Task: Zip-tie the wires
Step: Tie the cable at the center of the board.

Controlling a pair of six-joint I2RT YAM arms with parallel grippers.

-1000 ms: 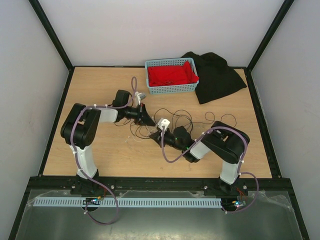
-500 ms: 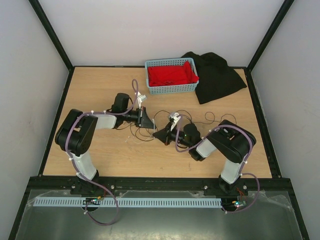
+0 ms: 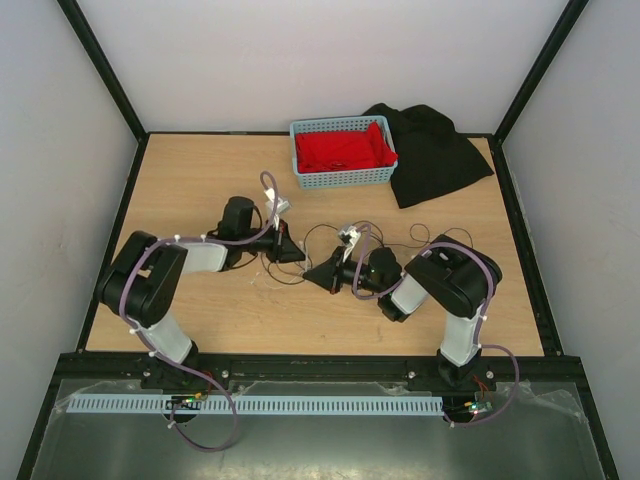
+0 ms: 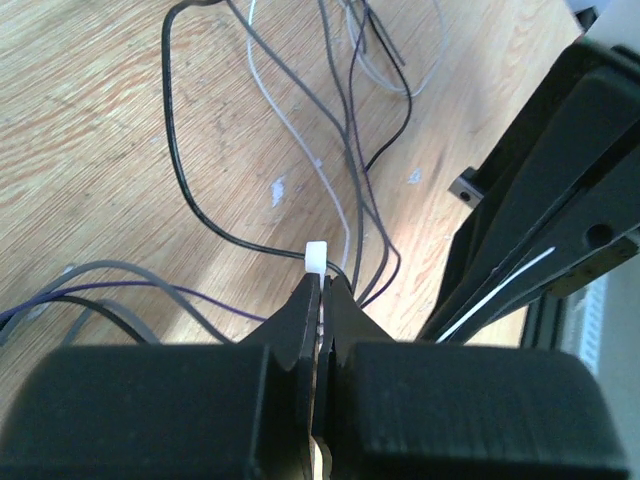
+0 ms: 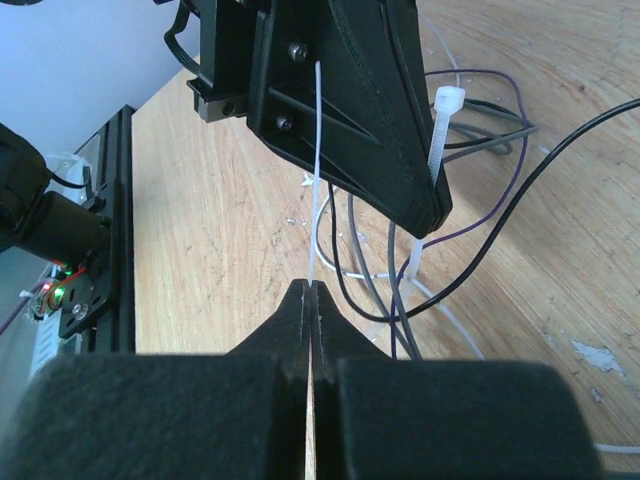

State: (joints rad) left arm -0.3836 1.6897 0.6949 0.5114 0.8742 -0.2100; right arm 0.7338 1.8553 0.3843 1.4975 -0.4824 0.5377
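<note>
The left end effector is shut tight on the zip tie, whose white head pokes out at the fingertips, right against the wires that loop over the bench. The right end effector, also fully closed, pinches the zip tie's thin tail close by, tip nearly facing tip. A blue basket sits well behind

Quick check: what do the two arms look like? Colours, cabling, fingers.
Left arm and right arm match: bulky black joint housings with white link segments between. A mauve-grey cable loops loosely along each. The fingers are matte black wedges tapering to thin tips.
</note>
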